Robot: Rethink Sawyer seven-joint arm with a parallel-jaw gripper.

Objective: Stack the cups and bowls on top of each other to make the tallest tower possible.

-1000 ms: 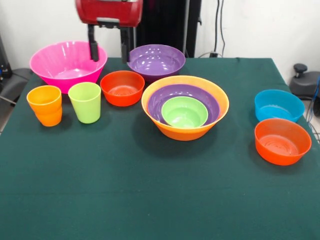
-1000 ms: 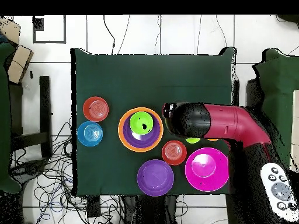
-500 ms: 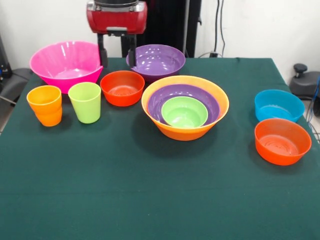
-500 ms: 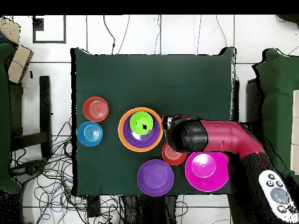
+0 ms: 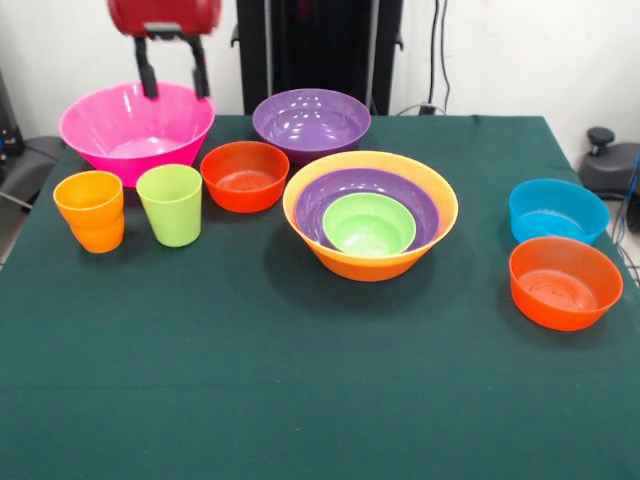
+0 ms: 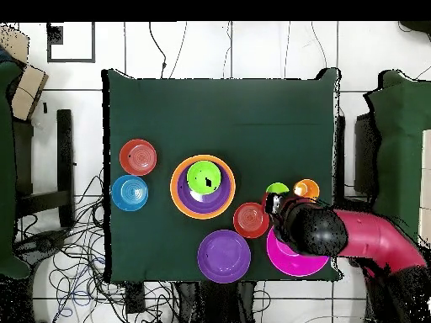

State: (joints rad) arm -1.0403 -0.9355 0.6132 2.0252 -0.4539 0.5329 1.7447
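My gripper (image 5: 173,78) hangs open and empty above the large pink bowl (image 5: 120,125) at the far left; in the overhead view the gripper (image 6: 278,204) and arm cover part of that pink bowl (image 6: 290,259). The tower (image 5: 370,215) is a yellow-orange bowl holding a purple bowl and a small lime-green bowl (image 5: 369,223). An orange cup (image 5: 91,210) and a lime-green cup (image 5: 170,204) stand in front of the pink bowl. A red-orange bowl (image 5: 245,176) and a second purple bowl (image 5: 311,124) sit between them and the tower.
A blue bowl (image 5: 557,210) and another red-orange bowl (image 5: 564,282) sit at the right side of the green cloth-covered table (image 5: 300,380). Cables lie on the floor around the table in the overhead view.
The gripper has moved left, from between the pink and purple bowls to above the pink bowl, and come down a little. It stays open. No bowl or cup has moved.
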